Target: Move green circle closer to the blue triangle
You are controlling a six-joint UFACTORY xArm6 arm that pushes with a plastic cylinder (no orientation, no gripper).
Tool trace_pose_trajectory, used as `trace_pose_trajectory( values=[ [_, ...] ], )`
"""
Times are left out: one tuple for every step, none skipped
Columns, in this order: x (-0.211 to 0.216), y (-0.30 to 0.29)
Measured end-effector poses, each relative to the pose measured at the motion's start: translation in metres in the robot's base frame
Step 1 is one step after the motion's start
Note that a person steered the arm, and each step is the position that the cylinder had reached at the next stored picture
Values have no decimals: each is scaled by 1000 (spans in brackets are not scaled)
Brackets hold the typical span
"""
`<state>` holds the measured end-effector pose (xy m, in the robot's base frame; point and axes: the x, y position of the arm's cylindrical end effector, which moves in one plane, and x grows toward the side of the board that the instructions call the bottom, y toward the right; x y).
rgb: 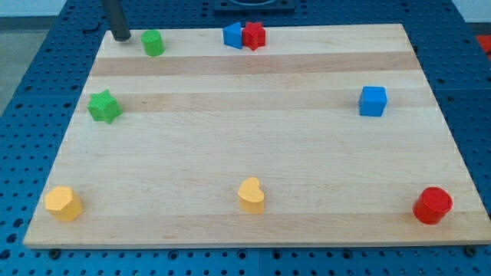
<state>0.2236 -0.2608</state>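
Note:
The green circle (153, 43) stands near the board's top edge, left of centre. The blue triangle (232, 34) sits further right along the top edge, touching a red star-shaped block (254, 35) on its right. My tip (122, 37) rests on the board just left of the green circle, with a small gap between them. The rod rises out of the view's top.
A green star (103, 106) lies at the left side. A blue cube (373, 100) sits at the right. A yellow hexagon (63, 203), a yellow heart (252, 195) and a red circle (433, 205) line the bottom. The wooden board (245, 153) lies on a blue perforated table.

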Motion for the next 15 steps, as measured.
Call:
trace_pose_trajectory(
  values=[
    [16, 7],
    [16, 33],
    [15, 71],
    [15, 83],
    [21, 79],
    [27, 78],
    [15, 81],
    [-2, 91],
    [-5, 109],
    [-5, 130],
    [-5, 124],
    [9, 102],
    [25, 94],
    [28, 96],
    [28, 108]
  ],
)
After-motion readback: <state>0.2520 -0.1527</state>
